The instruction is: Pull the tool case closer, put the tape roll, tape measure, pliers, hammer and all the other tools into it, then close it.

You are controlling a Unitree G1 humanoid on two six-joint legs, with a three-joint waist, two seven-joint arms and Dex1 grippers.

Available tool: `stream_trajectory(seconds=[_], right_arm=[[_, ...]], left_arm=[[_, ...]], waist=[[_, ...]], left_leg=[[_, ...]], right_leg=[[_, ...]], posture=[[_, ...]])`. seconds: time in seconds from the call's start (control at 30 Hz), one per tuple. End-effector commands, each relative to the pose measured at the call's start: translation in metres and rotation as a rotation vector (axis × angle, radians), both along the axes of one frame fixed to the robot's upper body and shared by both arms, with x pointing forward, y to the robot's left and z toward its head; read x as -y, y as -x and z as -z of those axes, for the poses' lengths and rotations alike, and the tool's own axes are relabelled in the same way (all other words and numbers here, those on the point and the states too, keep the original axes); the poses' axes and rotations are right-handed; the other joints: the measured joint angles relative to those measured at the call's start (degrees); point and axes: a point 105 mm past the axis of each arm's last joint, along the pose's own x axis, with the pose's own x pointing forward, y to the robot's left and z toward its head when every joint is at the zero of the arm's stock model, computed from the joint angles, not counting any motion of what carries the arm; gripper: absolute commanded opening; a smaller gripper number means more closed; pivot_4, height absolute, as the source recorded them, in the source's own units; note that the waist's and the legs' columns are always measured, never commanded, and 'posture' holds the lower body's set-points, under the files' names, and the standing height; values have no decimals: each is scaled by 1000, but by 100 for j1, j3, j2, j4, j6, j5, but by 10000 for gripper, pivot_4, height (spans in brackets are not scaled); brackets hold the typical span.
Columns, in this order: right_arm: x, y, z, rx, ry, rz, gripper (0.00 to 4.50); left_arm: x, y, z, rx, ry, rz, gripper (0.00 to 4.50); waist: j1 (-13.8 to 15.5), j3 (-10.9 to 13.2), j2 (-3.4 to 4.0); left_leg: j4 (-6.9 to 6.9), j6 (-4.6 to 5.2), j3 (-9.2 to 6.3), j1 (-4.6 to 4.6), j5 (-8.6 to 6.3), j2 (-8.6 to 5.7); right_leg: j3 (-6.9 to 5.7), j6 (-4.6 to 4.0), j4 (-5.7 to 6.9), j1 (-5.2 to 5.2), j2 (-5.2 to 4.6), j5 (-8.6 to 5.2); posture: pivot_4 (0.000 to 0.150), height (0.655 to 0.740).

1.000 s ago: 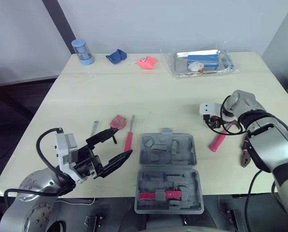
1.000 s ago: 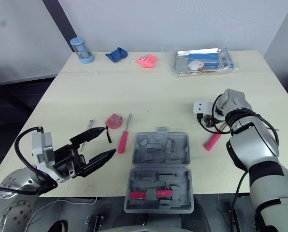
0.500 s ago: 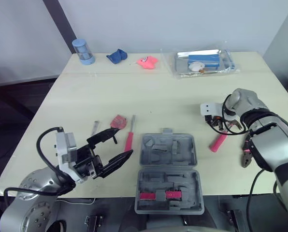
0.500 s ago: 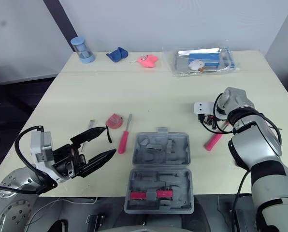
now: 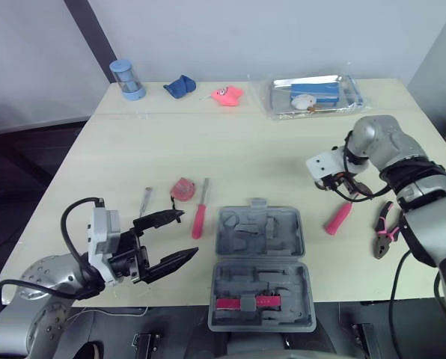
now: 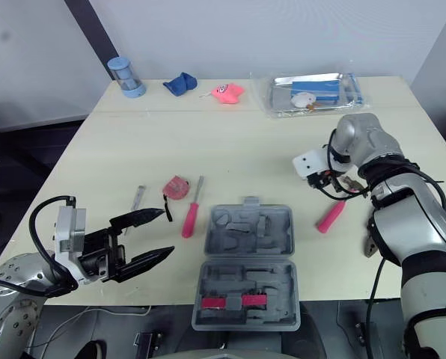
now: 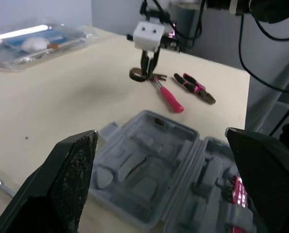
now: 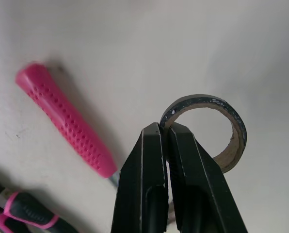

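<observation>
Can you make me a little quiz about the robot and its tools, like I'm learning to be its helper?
1. True or false: the tool case lies open on the table.
2. Pick one. The right gripper is: A) wide open, B) shut on the wall of the tape roll, C) resting inside the tool case.
3. Name the tool lying between the pink-handled hammer and the table's right edge.

Key: 1 true. 2 B. 3 the pliers.
</observation>
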Motion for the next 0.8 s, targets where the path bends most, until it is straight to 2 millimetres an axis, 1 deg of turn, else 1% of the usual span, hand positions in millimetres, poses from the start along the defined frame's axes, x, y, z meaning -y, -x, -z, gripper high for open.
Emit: stream_trajectory(seconds=[0.03,0.07,0.2,0.33,0.43,0.67,0.8], right_arm=[[-20,8,-11,18,-4,-76,690],[-27,11,-11,23,-10,-93,690],[-66,27,-14,15,-30,-199,690],[-100,39,-10,-4,-42,-262,690],[-127,48,-6,-6,-43,-299,690],[-160,61,3,-4,-29,-359,690],[-176,67,9,9,-38,-389,690]], left_arm=[[-9,2,-4,35,-27,-3,45000],[-12,2,-3,34,-34,-12,45000],[-30,3,1,40,-71,-60,45000],[-43,4,2,56,-93,-96,45000],[-50,9,4,34,-71,-98,45000],[-55,12,5,9,-54,-90,45000],[-56,10,4,12,-45,-95,45000]], waist=[[11,3,1],[14,3,0],[0,5,1],[-9,5,1],[7,5,1],[14,5,0],[3,5,0]], left_leg=[[0,0,0,-1,0,0],[1,0,0,-3,0,-1],[0,0,-2,-3,0,0],[-1,1,-2,-6,0,1],[0,-1,-3,-19,1,1],[0,-5,-10,-30,3,0],[0,-5,-11,-29,3,0]], right_leg=[[-1,0,0,0,-1,0],[-1,0,0,-1,-2,0],[-2,0,1,-5,-2,0],[-2,-1,5,-15,0,0],[-2,-1,7,-28,0,0],[-9,-2,7,-38,-1,1],[-9,-4,9,-42,0,2]], posture=[[1500,7400],[1500,7400],[1500,7400],[1500,7400],[1500,7400],[1500,7400],[1500,7400]])
